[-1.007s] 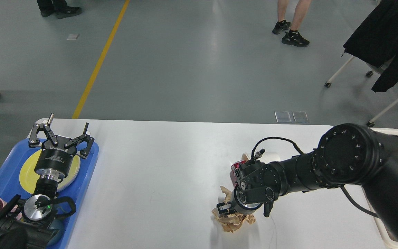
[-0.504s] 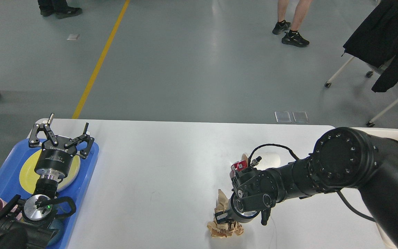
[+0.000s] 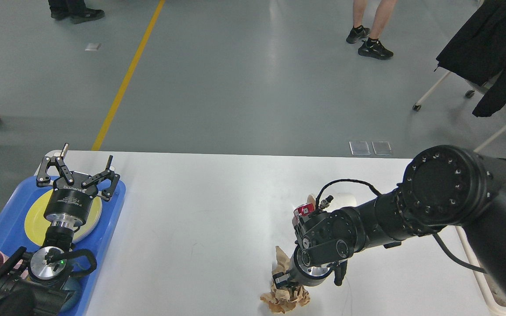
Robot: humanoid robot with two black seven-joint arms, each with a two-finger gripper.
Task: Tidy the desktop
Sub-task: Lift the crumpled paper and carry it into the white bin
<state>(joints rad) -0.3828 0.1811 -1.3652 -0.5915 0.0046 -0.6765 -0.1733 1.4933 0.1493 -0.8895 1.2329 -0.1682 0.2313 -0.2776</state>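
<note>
Right gripper point(image 3: 284, 283) points down onto a crumpled brown paper wad point(image 3: 284, 299) at six o'clock on the desktop point(image 3: 200, 219). Its fingers are largely hidden by the wrist; it appears closed on the paper, though I cannot tell for certain. A red-labelled item point(image 3: 304, 210) lies just behind the wrist. Left gripper point(image 3: 77, 171) hovers wide and empty at nine o'clock over a yellow plate point(image 3: 33, 219) on the blue tray point(image 3: 7, 210). Recommendation: confirm a firm pinch on the wad's bulk, lift straight, avoid trailing loose folds.
</note>
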